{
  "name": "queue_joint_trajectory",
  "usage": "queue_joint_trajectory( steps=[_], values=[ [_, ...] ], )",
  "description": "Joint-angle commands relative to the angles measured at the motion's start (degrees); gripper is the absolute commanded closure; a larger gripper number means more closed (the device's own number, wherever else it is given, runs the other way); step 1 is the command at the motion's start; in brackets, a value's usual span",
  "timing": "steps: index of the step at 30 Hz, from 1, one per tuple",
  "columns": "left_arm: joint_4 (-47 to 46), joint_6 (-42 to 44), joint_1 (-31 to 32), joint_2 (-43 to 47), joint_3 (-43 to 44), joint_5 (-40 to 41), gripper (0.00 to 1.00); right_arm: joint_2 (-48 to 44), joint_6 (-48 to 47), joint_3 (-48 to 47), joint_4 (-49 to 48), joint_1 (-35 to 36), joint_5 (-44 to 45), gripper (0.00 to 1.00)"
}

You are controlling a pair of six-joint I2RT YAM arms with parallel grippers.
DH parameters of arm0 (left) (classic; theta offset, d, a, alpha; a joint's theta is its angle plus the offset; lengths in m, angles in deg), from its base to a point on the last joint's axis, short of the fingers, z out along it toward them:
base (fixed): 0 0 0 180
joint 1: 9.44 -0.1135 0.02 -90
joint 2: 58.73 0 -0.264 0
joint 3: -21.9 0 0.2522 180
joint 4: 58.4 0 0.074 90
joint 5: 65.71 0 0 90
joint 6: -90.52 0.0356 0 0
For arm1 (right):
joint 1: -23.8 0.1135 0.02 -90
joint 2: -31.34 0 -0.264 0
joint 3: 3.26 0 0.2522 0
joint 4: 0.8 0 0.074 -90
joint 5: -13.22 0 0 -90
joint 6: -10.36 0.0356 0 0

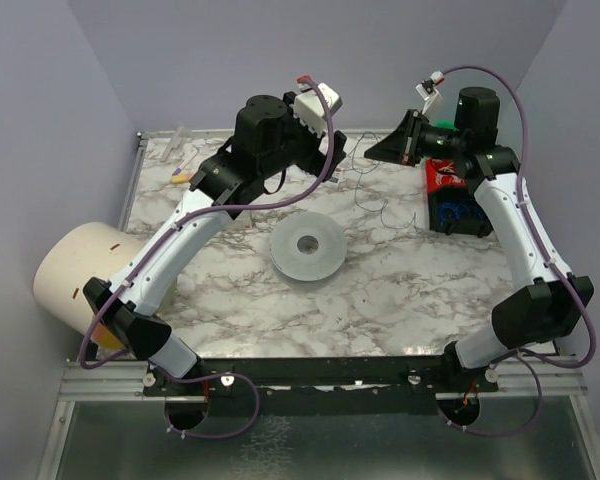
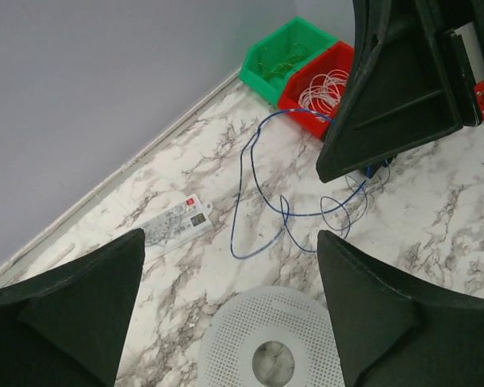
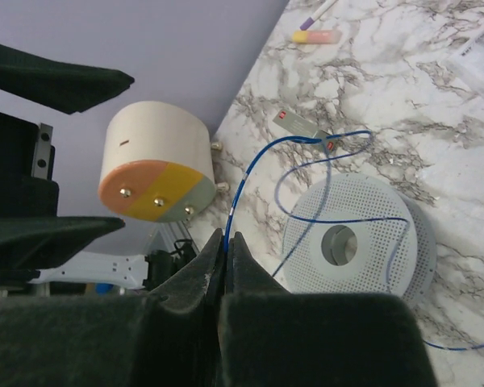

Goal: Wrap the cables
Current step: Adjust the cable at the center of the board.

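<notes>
Your right claw [image 3: 226,242] is pinched shut on the cable [image 2: 235,201], which sprawls in loose loops over the worktop [image 1: 400,300] at upper centre of the top view, and your left claw [image 2: 230,235] gapes wide and empty, so the wrapping looks barely begun.

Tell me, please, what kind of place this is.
Probably a robotics lab test cell: a left arm and a right arm bolted to a marble-patterned table, a red bin and a green bin, and a thin blue cable.
</notes>
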Motion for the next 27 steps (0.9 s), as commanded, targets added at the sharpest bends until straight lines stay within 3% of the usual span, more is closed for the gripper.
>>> queue_joint_trajectory(
  steps=[1, 11, 18, 27],
  values=[
    [1.37, 1.38, 0.64, -1.08, 2.81, -4.96, 0.08, -1.36, 8.94, 1.42, -3.95, 0.28, 3.73, 1.0],
    [6.65, 10.44, 7.3, -3.42, 2.07, -5.71, 0.07, -0.87, 13.88, 4.7, -5.16, 0.23, 6.78, 1.0],
    [6.54, 10.3, 10.6, -5.82, 1.61, -3.83, 0.13, -1.57, 19.4, 6.96, -8.64, 0.12, 5.43, 1.0],
    [-0.6, 7.62, 12.9, -9.29, 0.09, 15.69, 0.17, -4.37, 27.84, 12.15, -16.29, -2.21, -0.04, 0.99]
  ],
)
